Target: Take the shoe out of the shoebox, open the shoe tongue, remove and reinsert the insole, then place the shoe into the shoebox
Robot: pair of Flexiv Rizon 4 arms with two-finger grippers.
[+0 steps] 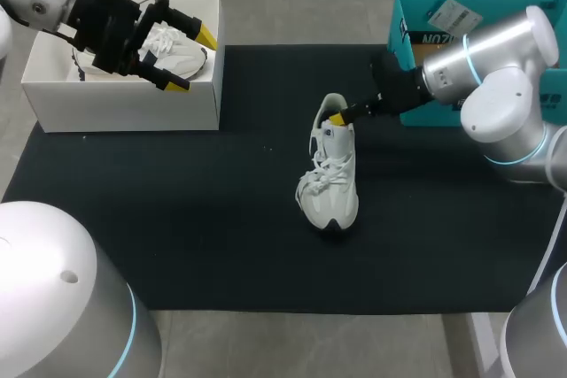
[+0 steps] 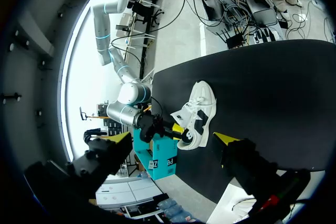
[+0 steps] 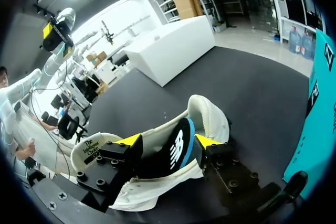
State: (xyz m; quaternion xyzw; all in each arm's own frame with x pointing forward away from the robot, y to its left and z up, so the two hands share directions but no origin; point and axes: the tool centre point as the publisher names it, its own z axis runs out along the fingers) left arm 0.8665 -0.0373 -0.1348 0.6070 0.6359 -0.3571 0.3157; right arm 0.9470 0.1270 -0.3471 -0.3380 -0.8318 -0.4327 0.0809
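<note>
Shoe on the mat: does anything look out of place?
The black insole sticks up, bowed, out of the shoe's heel opening, pinched in the right tool. Nothing else stands out.

Boxed shoe (image 1: 163,40) half behind left end effector (image 1: 191,60)

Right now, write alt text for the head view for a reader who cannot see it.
A white shoe stands on a black mat at mid-table, with the right gripper at its heel opening. The left gripper hangs open over a white shoebox that holds a second shoe; a teal box sits at the far right.
</note>
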